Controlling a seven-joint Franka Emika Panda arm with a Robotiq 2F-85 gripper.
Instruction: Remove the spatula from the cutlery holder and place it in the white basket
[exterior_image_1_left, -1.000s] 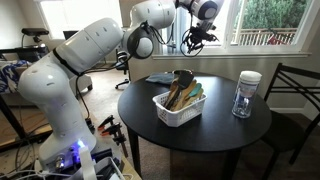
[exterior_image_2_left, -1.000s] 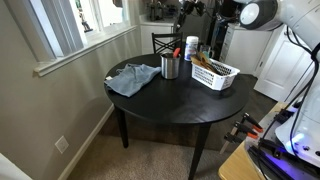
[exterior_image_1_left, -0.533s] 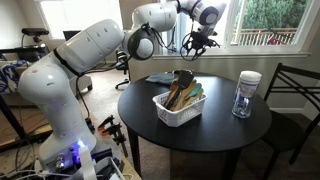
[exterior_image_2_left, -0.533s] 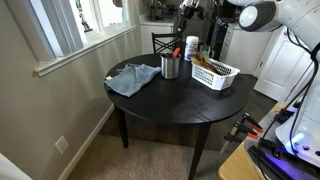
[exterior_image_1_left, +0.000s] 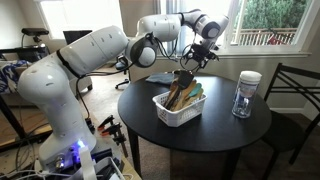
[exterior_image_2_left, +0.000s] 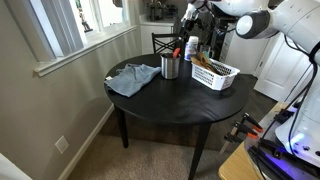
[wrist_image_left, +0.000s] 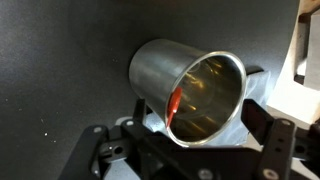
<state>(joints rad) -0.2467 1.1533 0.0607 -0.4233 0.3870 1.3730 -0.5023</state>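
The cutlery holder (wrist_image_left: 185, 88), a shiny metal cup, fills the wrist view, and an orange-red spatula (wrist_image_left: 173, 104) leans against its rim. In an exterior view the holder (exterior_image_2_left: 170, 67) stands on the round table with the spatula (exterior_image_2_left: 178, 52) sticking up from it. My gripper (wrist_image_left: 182, 128) is open, its dark fingers (wrist_image_left: 100, 148) spread wide either side of the cup and touching nothing. It hangs just above the holder in both exterior views (exterior_image_1_left: 194, 58) (exterior_image_2_left: 188, 32). The white basket (exterior_image_1_left: 168, 112) (exterior_image_2_left: 221, 79) stands next to the holder and holds wooden utensils.
A crumpled blue cloth (exterior_image_2_left: 133, 78) (exterior_image_1_left: 160, 78) lies on the black round table (exterior_image_1_left: 215, 135) beside the holder. A clear jar with a white lid (exterior_image_1_left: 245, 94) stands near the table's edge. A chair (exterior_image_1_left: 295, 95) and a window sill (exterior_image_2_left: 75, 52) border the table.
The gripper has gone from shut to wide open. The arm has come down from beside the window to just above the cutlery holder.
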